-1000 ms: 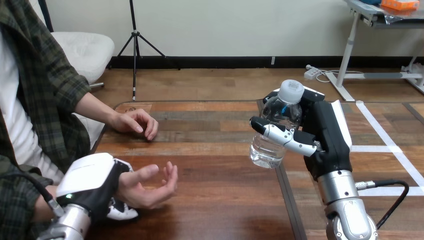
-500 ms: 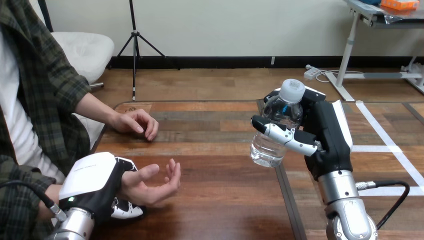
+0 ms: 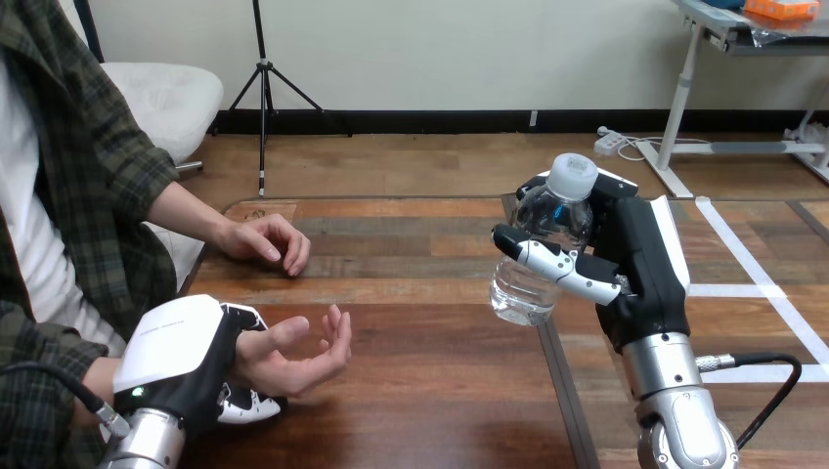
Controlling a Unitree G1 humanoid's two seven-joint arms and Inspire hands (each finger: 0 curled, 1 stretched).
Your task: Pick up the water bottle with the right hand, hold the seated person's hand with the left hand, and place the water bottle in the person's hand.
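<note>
This looks like a robotics lab or test room, not a home. The wooden table has a seam down its middle and white tape lines marked across its right part. Over the table's near edge reach a silver-jointed right arm and a left arm, and a person sits at the table's left side.

The left hand sat at the table's near left corner, fingers curled round the person's wrist (white back upward). The right hand stood raised on an upright forearm, thumb and fingers clamped on the bottle.
</note>
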